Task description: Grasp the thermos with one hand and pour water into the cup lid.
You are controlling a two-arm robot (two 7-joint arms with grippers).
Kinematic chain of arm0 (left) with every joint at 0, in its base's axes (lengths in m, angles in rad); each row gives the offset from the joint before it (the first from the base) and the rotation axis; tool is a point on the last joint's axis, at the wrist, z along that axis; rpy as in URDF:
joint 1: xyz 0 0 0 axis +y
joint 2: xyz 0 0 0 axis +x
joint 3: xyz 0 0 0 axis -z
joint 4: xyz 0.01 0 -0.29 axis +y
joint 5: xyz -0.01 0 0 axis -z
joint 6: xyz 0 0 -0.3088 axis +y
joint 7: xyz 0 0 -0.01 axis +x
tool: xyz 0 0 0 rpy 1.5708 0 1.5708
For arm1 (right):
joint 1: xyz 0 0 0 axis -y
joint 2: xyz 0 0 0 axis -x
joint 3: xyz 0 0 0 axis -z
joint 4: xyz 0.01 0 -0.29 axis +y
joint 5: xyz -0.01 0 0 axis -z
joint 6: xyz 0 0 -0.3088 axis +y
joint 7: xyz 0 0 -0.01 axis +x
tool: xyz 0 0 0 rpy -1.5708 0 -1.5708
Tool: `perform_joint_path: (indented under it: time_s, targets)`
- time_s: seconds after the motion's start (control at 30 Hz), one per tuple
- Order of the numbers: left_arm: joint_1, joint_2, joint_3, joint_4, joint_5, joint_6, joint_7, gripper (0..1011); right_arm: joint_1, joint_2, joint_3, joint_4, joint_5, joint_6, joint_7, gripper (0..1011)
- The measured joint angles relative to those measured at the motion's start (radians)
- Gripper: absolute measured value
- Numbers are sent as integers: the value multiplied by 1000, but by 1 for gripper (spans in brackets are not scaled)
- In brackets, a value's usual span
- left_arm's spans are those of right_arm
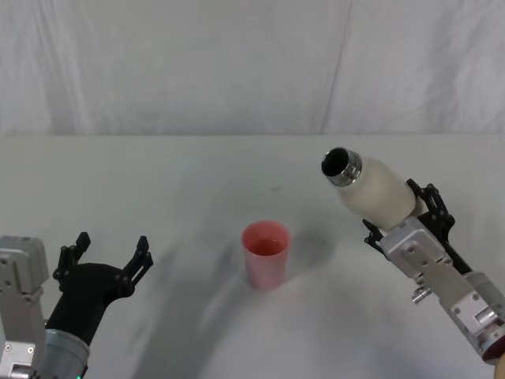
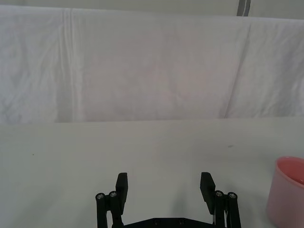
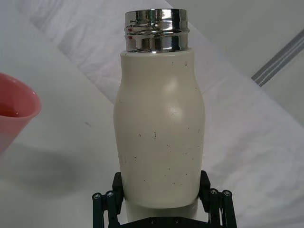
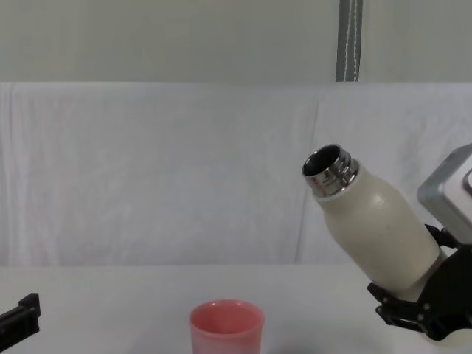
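While the white desk (image 1: 197, 166) spreads out under everything, the thermos (image 1: 379, 189) is up in the air on the right, tilted, its open steel neck pointing up and left toward the centre. The right gripper (image 3: 164, 202) has its jaws clamped on the bottle's lower body; its base is hidden there. Over on the left, the left gripper (image 1: 110, 254) hovers low, jaws wide apart, holding nothing. Centre desk, the cup lid stands upright, with what looks like liquid inside.
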Motion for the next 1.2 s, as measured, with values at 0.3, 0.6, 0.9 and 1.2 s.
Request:
perform_joint_path:
  time_s: [0.3,0.6,0.9,1.2]
  targets:
    - [0,0,0,0,0,0,0,1001,3,14,-17,0,-56,-3,-7,950]
    - [0,0,0,0,0,0,0,1001,4,26,-34,2,-106,-2,-15,950]
    - [0,0,0,0,0,0,0,1001,9,44,-56,6,-167,3,-28,950]
    - [0,0,0,0,0,0,0,1001,21,63,-83,14,-224,8,-33,950]
